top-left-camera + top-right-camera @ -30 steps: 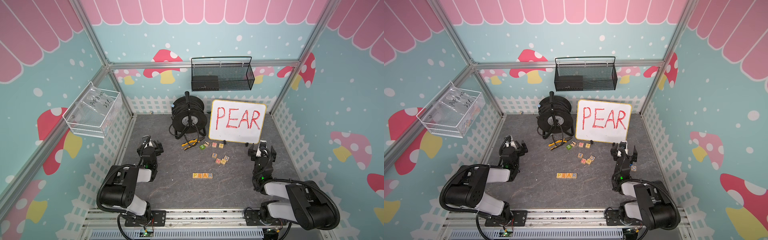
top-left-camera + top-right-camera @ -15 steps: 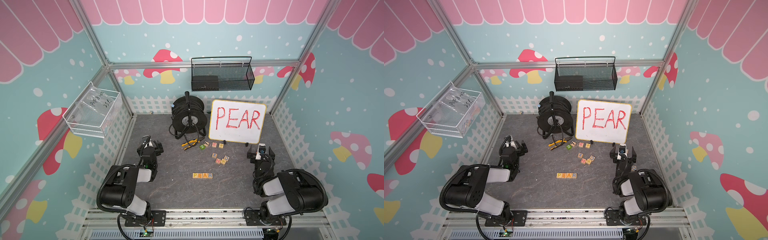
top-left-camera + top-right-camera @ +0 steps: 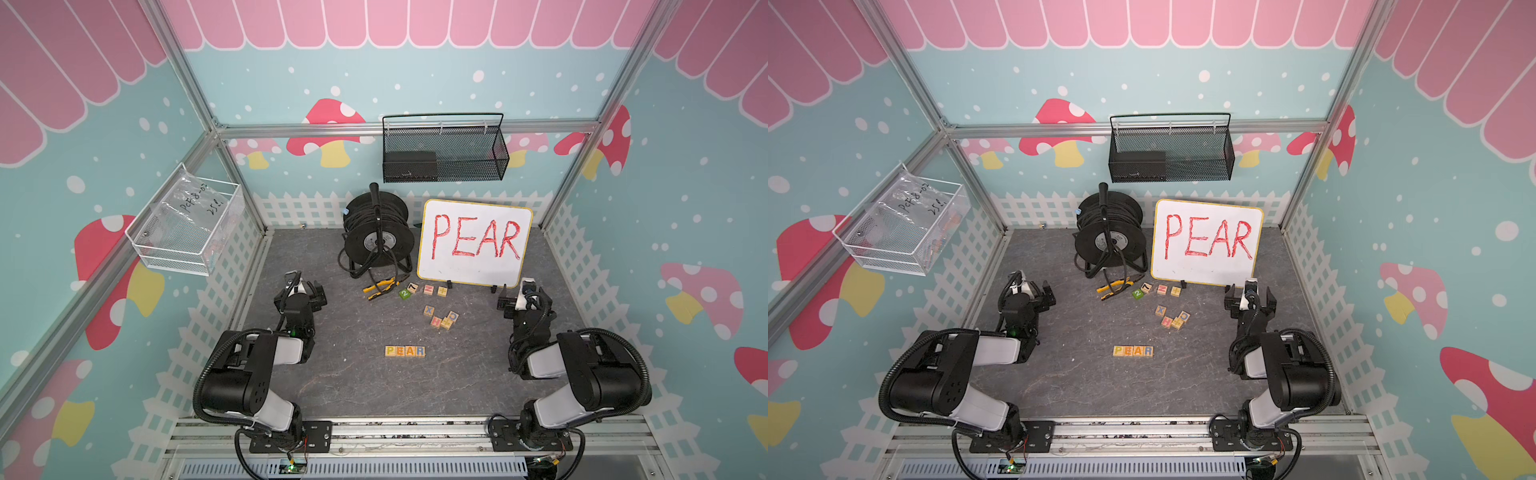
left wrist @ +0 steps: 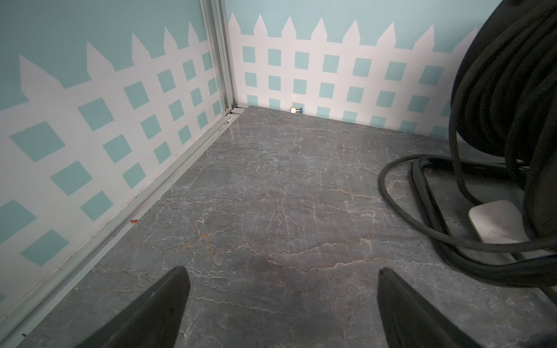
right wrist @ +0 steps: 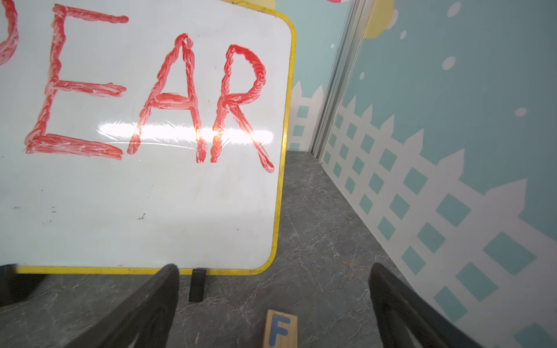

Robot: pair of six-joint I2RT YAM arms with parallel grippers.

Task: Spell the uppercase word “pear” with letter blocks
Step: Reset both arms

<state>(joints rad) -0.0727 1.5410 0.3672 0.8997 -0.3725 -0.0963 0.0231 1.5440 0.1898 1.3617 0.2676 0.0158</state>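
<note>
letter blocks: four cubes touching in one straight row on the grey floor, reading p-e-a-r, between the two arms; seen in both top views, in neither wrist view.
whiteboard: upright at the back, red "pear"; the right wrist view cuts off most of the p.
left gripper: jaws spread wide, nothing between them, well apart from the row.
right gripper: jaws spread wide, holding nothing, near the whiteboard's lower corner.
f block: blue f, on the floor in the gap between the right jaws, touching neither; only the right wrist view shows it.
cable reel: beside the whiteboard; the left wrist view catches its coil and loose cable.
spare blocks: loose cluster in front of the whiteboard, top views only.
</note>
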